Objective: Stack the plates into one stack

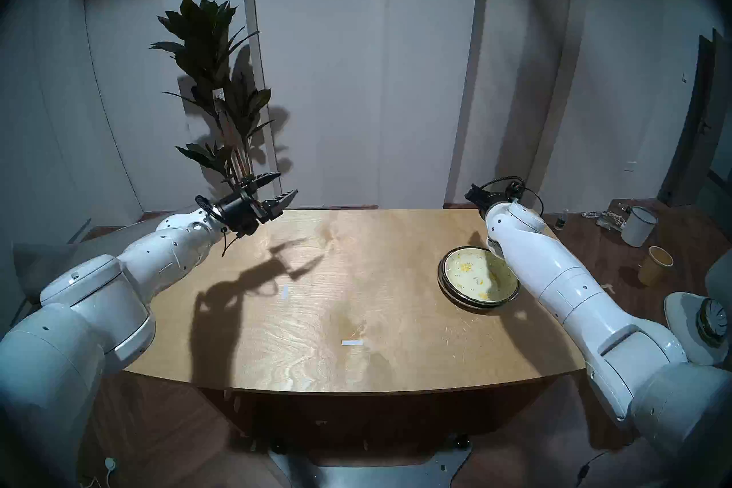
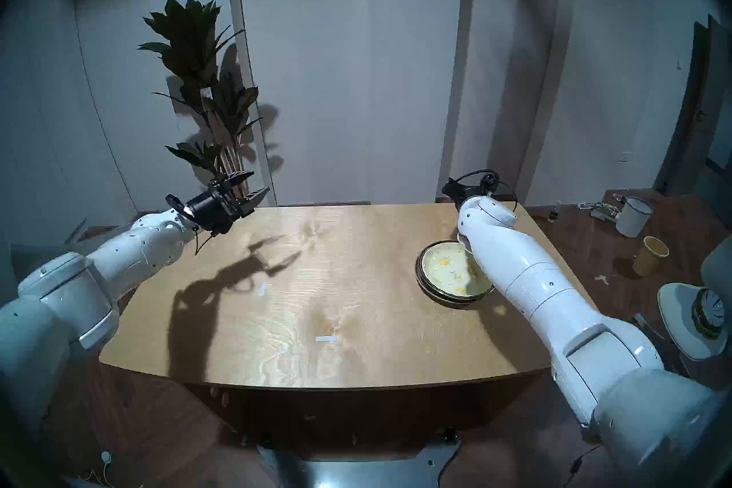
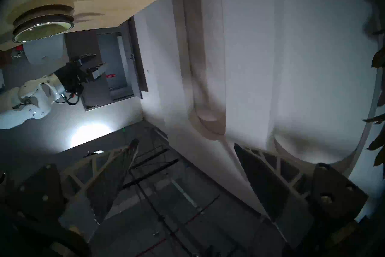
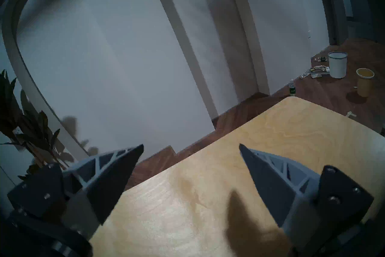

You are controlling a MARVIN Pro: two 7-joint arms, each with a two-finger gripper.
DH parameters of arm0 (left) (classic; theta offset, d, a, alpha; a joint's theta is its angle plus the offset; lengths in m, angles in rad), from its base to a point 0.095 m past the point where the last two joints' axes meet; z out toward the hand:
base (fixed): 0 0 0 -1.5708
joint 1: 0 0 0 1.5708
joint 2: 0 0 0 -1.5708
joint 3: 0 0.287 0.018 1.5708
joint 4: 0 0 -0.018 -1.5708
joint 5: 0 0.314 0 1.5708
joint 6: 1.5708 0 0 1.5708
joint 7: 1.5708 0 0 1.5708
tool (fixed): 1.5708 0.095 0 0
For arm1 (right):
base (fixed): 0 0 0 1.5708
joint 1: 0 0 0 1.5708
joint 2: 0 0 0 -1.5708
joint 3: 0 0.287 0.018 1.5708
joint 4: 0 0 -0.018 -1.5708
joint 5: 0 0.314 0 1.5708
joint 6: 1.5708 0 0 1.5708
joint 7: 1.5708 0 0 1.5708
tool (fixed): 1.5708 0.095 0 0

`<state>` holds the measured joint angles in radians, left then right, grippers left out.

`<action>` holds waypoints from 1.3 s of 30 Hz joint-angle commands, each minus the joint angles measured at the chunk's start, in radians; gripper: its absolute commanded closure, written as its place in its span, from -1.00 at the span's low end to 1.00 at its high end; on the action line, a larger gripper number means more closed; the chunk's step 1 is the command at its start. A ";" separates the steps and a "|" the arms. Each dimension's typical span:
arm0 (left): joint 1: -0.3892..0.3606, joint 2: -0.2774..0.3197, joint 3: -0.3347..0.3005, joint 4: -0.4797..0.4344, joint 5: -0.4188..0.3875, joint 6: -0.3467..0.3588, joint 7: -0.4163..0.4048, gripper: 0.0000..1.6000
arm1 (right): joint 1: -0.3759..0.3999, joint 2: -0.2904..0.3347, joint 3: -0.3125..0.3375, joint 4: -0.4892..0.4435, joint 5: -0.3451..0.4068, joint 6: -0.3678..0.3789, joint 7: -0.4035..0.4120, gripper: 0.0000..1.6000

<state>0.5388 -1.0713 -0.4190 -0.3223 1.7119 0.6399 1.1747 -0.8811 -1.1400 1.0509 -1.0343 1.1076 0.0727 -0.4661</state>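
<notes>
The plates (image 1: pixel 477 279) sit as one stack on the right side of the wooden bench (image 1: pixel 317 317), the pale yellow floral plate (image 1: pixel 473 273) on top with darker rims showing under it. The stack lies near the bench's right edge, and the right arm (image 1: pixel 554 269) crosses over its right rim in the head views. From the left wrist view, which is turned upside down, the stack (image 3: pixel 42 25) shows a shiny pale rim and layered dark edges.

The left pincer (image 1: pixel 277 190) hangs above the far left corner of the bench, just before the potted plant (image 1: pixel 214 79), its fingers spread wide and empty. The right pincer (image 4: pixel 191 148) is released too, nothing between its fingers; it hovers over the far right part of the bench, pointing toward the far edge and the wall.

The middle and left of the bench lie bare apart from two small white tape strips (image 1: pixel 351 343), well apart from the stack. On the floor to the right stand a white bucket (image 1: pixel 638 225) and a yellow cup (image 1: pixel 655 265).
</notes>
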 commanded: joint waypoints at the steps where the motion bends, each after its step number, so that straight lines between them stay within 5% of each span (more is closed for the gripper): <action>1: -0.030 -0.034 -0.004 -0.040 0.019 0.116 0.018 -1.00 | 0.103 -0.029 -0.024 0.040 -0.035 0.024 -0.011 -1.00; 13: -0.033 -0.078 0.042 -0.065 0.129 0.316 -0.186 -1.00 | 0.202 -0.069 -0.136 0.159 -0.143 0.071 -0.035 -1.00; 39: -0.132 -0.119 0.148 -0.022 0.356 0.320 -0.321 -1.00 | 0.358 -0.164 -0.238 0.412 -0.241 0.068 0.009 -1.00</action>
<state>0.4869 -1.1714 -0.2626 -0.3670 2.0548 0.9550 0.8668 -0.5959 -1.2733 0.8217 -0.6499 0.8876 0.1600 -0.4720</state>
